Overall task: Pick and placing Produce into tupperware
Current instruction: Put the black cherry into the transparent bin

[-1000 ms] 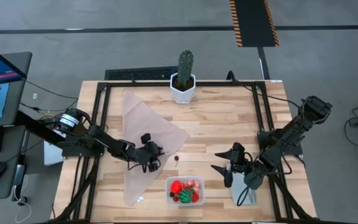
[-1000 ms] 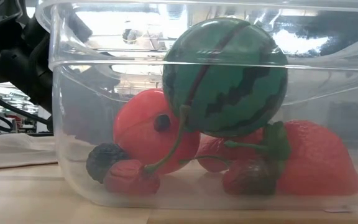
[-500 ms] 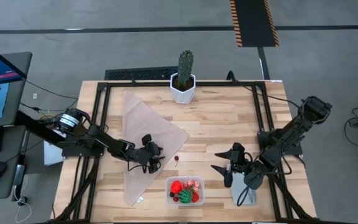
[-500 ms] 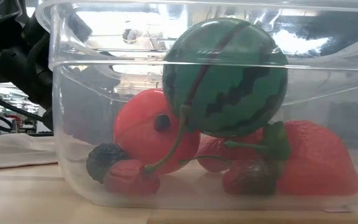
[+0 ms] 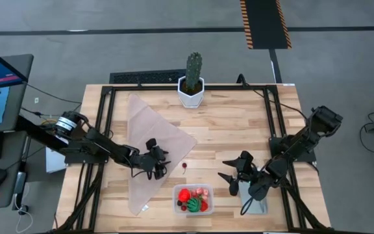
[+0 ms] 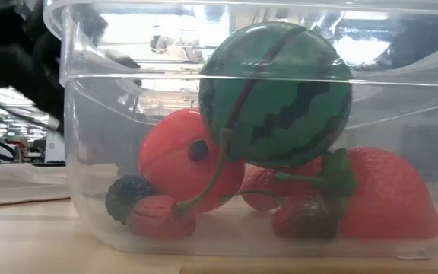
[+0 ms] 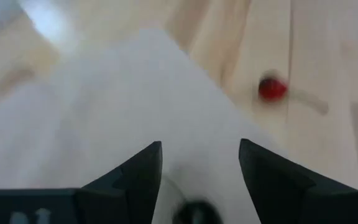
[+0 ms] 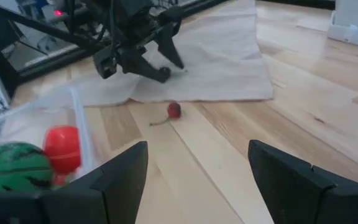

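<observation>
Since a second ago the right arm has swung a little toward the tub, and the left gripper (image 5: 156, 164), then closed, now stands parted.

Nearest the front edge of the tabletop (image 5: 239, 130) sits the tupperware (image 5: 193, 199), a clear tub. Inside it, the low view shows a green striped ball (image 6: 275, 93) resting on top of a red round fruit (image 6: 177, 169), a strawberry (image 6: 386, 196) and dark cherries (image 6: 160, 215) with stems.

Just beside the tub, on its right, hangs the right gripper (image 5: 234, 177), fingers spread wide and holding nothing; beneath that arm lies a grey-blue lid (image 5: 254, 207).

Slightly farther back, one loose cherry (image 5: 184, 166) lies on the bare wood between the tub and the beige cloth (image 5: 149, 133). The left gripper hovers low over the cloth's edge, near that cherry, about half open and empty.

At the far edge stands a cactus (image 5: 193, 68) in a white pot.
</observation>
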